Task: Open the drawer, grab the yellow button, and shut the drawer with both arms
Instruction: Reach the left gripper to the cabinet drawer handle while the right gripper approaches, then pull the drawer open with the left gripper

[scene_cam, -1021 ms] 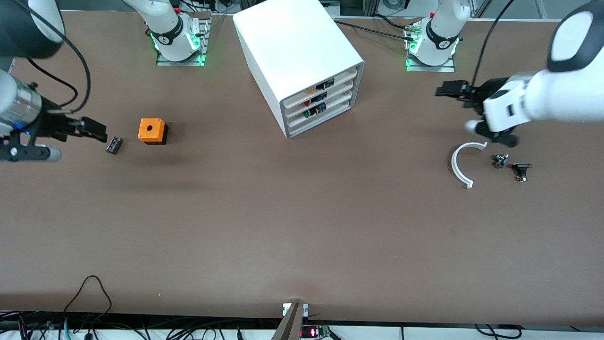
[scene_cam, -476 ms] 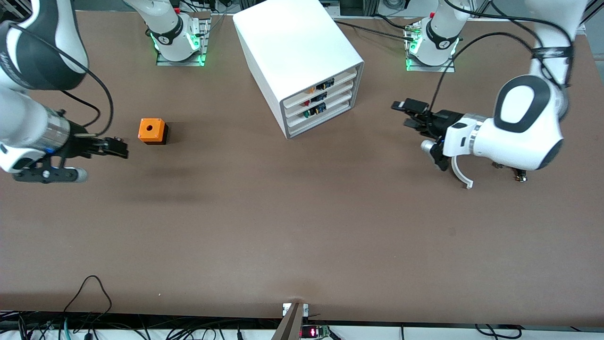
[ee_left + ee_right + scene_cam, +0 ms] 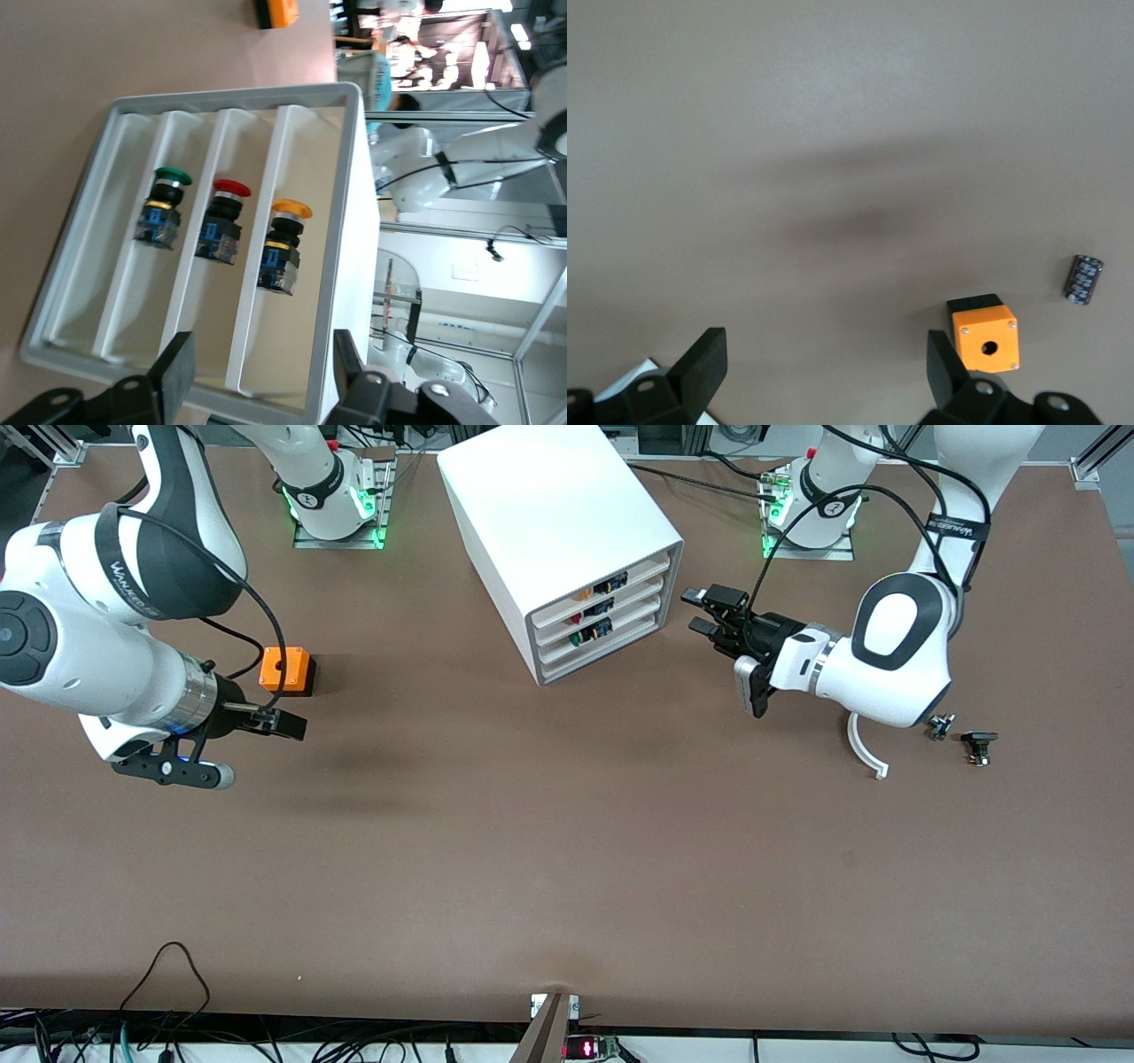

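The white cabinet (image 3: pixel 549 505) stands at the robots' edge of the table, its grey-rimmed front turned toward the left arm's end. All four drawers sit pushed in. The topmost drawer (image 3: pixel 620 577) holds the yellow-capped button (image 3: pixel 582 592). The left wrist view shows that drawer (image 3: pixel 310 142) and the button (image 3: pixel 283 243) beside a red-capped and a green-capped one in the lower drawers. My left gripper (image 3: pixel 704 611) hovers open and empty just in front of the cabinet (image 3: pixel 261 372). My right gripper (image 3: pixel 288 726) is open and empty (image 3: pixel 824 363) over bare table beside the orange cube (image 3: pixel 285 670).
The orange cube with a hole (image 3: pixel 985 336) and a small black cylinder (image 3: pixel 1083 279) lie toward the right arm's end. A white curved piece (image 3: pixel 864 748) and two small dark parts (image 3: pixel 939 726) (image 3: pixel 978 746) lie toward the left arm's end.
Both arms swung in toward the middle. The left gripper moved over to the cabinet's front. The right gripper moved past the black cylinder to beside the orange cube.
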Motion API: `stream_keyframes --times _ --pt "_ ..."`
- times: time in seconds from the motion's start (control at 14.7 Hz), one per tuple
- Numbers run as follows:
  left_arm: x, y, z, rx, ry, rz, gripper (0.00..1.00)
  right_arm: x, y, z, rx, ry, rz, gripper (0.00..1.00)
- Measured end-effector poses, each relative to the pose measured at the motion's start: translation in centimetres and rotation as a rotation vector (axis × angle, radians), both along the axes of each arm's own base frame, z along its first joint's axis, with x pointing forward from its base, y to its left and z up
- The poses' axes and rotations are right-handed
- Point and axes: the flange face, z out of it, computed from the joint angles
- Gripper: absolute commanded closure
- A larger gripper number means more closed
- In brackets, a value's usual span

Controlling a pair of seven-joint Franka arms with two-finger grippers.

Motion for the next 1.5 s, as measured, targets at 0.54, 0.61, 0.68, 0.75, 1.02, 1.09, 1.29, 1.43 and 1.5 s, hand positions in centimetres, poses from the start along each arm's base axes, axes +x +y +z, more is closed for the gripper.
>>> stream_keyframes --times 0.54,0.61,0.68,0.75,1.02,1.09,1.29,1.43,1.5 --pt "-4.8 -0.9 -5.7 -0.151 -0.064 0.031 0.33 0.3 4.0 1.1 -0.010 -0.028 -0.114 0.00" --pt "-5.4 -1.4 -6.4 -0.144 -0.073 0.037 0.38 0.5 4.6 1.2 -0.010 -0.033 -0.136 0.00" --pt "-5.9 -2.1 -6.8 -0.143 -0.078 0.044 0.41 0.8 5.2 1.3 -0.011 -0.038 -0.157 0.00" --pt "-6.5 -2.9 -7.0 -0.150 -0.070 0.053 0.42 1.1 5.8 1.3 -0.012 -0.041 -0.176 0.00" --pt "-7.9 -4.6 -7.3 -0.174 -0.040 0.067 0.46 2.1 8.0 0.9 -0.012 -0.051 -0.230 0.00" --pt "-8.1 -4.6 -7.4 -0.173 -0.036 0.066 0.46 2.3 8.6 0.9 -0.011 -0.054 -0.237 0.00" --pt "-8.7 -4.5 -7.9 -0.168 -0.022 0.064 0.51 2.5 10.1 1.2 -0.007 -0.067 -0.271 0.00" --pt "-9.3 -5.1 -8.1 -0.171 -0.013 0.050 0.57 2.6 11.0 1.3 -0.005 -0.071 -0.301 0.00" --pt "-9.7 -5.5 -8.1 -0.175 -0.008 0.042 0.66 2.6 11.5 1.3 0.003 -0.069 -0.317 0.00"
